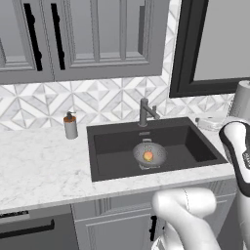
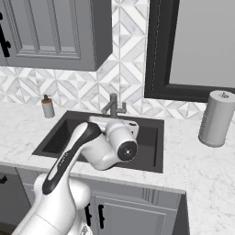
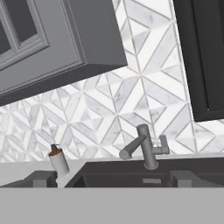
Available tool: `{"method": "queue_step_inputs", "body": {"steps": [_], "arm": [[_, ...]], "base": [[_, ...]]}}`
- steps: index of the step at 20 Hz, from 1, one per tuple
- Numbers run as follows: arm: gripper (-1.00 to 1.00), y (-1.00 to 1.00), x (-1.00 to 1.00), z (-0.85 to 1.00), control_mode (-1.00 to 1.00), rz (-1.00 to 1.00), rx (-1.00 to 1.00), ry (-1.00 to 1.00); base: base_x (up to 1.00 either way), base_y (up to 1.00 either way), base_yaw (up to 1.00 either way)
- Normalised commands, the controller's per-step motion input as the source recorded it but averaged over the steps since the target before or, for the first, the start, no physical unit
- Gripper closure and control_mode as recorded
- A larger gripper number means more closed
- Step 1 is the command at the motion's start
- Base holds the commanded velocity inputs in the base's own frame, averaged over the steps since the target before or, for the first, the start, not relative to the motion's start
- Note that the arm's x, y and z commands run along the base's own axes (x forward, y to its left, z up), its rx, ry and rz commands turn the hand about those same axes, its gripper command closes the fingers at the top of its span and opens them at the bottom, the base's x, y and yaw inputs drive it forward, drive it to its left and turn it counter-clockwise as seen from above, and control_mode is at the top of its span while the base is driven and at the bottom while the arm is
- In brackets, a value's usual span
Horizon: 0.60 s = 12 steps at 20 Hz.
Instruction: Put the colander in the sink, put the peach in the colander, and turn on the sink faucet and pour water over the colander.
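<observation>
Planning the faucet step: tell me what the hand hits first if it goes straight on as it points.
Most likely the sink faucet, nearly centred ahead between the open fingertips. Depth is unclear; nothing shows in between.

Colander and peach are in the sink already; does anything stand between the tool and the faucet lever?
Nothing visible does. In the hand view the open tool faces the sink faucet across bare space, its lever to one side. The soap bottle stands well off to the side, and the colander with the peach sits low in the sink.
</observation>
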Motion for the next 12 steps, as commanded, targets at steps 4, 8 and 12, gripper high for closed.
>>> {"method": "queue_step_inputs", "body": {"steps": [4,8,12], "arm": [[-1.0,0.0,0.27,-0.24,-1.0,0.06,0.0,-0.08],[-1.0,0.0,0.19,-0.02,-1.0,0.03,0.0,0.0],[-1.0,0.0,0.13,0.0,-1.0,0.03,0.0,0.0]], "base": [[0.0,0.0,0.0],[0.0,0.0,0.0],[0.0,0.0,0.0]]}}
